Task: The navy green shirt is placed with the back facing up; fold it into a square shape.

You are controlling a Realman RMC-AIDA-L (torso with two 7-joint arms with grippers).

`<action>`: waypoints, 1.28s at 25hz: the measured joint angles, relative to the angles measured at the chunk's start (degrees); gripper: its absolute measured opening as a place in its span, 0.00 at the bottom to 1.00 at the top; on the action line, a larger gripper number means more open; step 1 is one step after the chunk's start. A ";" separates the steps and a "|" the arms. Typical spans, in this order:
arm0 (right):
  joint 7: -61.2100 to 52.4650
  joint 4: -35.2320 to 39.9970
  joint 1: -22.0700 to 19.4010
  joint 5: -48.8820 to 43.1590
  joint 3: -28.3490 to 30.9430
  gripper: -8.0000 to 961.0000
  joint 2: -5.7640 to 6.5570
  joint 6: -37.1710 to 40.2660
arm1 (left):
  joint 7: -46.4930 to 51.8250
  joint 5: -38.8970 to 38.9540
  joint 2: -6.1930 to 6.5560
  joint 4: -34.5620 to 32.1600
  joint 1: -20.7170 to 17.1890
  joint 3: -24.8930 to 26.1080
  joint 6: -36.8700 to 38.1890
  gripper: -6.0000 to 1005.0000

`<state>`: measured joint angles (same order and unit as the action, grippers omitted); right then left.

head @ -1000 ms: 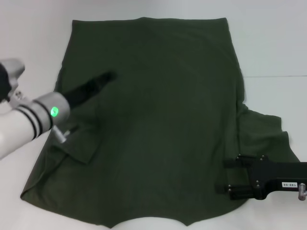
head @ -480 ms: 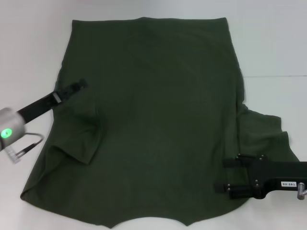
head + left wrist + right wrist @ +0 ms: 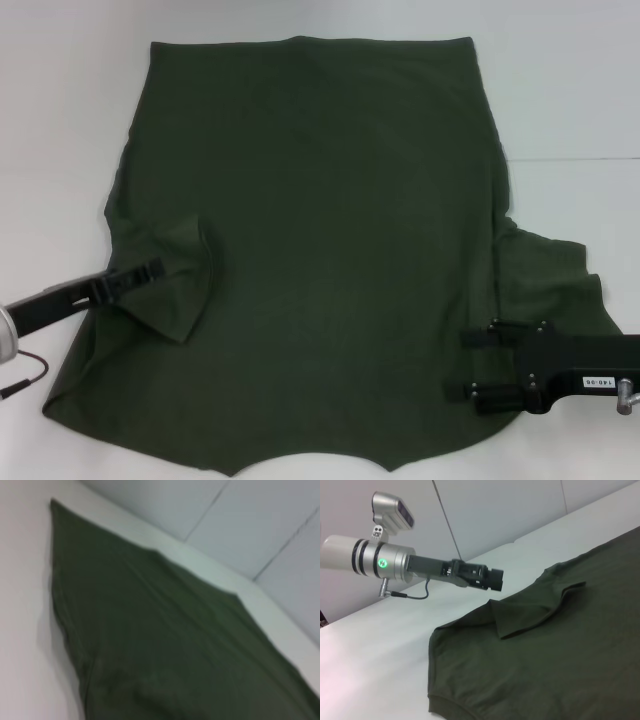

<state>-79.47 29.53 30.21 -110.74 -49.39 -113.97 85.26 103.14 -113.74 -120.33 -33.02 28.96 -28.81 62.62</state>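
White table (image 3: 60,110) bearing the navy green shirt (image 3: 330,250), which lies flat and plain side up, its hem toward the far edge. The shirt's left sleeve (image 3: 175,285) is folded inward onto the body; its right sleeve (image 3: 550,275) lies spread outward. Left gripper (image 3: 150,268) hovers at the folded left sleeve, raised above the cloth in the right wrist view; whether its fingers are parted cannot be told. Right gripper (image 3: 478,365) rests at the right sleeve's lower edge, fingers parted, holding nothing.
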 joint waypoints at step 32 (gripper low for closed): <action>-0.02 0.00 0.61 -1.52 -0.09 0.97 -0.56 0.13 | 0.12 -4.24 0.35 -0.23 0.56 3.71 1.63 0.90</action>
<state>-79.49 29.54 30.83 -112.25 -49.48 -114.53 85.39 103.26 -117.98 -119.98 -33.25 29.53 -25.10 64.25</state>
